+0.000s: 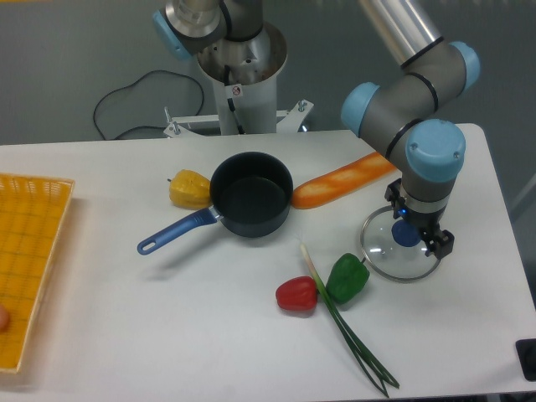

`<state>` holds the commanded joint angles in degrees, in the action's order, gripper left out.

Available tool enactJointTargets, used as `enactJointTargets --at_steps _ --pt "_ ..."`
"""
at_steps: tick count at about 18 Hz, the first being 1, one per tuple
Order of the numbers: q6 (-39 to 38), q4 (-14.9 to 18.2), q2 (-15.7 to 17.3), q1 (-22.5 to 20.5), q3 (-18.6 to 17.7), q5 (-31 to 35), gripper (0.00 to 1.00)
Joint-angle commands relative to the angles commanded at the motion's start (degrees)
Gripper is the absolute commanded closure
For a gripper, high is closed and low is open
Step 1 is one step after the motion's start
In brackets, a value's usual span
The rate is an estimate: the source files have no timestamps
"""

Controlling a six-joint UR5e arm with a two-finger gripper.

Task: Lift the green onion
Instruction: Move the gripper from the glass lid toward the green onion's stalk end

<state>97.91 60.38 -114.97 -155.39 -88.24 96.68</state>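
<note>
The green onion (339,316) lies flat on the white table, its whitish end near the pan and its dark green leaves fanning toward the front edge. It runs between a red pepper (296,294) and a green bell pepper (347,279), touching or nearly touching both. My gripper (418,223) points down at the right, over a glass lid (400,251), well to the right of the onion. Its black fingers (441,244) stand apart on either side of the lid's blue knob (407,234), open, holding nothing.
A dark pan with a blue handle (249,203) sits mid-table, a yellow pepper (189,188) at its left and a baguette (343,180) at its right. A yellow basket (29,268) lies at the left edge. The arm's base (239,79) stands behind.
</note>
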Motion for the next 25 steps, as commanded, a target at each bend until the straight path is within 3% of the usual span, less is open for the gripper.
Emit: enactJointTargets --at_steps 4,8,13,17,21,25 --pt "-2.5 0.4 3.7 1.1 -2.8 -0.3 0.00" --pt "-11.5 1.8 5.1 4.0 -3.9 -0.4 0.00" --pt "-16.9 1.8 6.2 4.7 -5.7 -0.8 0.00" --pt "-31.8 1.4 5.5 6.9 -5.7 -1.1 0.00" --pt "-41.1 1.1 5.1 7.4 -6.0 -2.7 0.00" --pt "-52.8 -2.0 3.4 8.7 -6.0 -5.3 0.00"
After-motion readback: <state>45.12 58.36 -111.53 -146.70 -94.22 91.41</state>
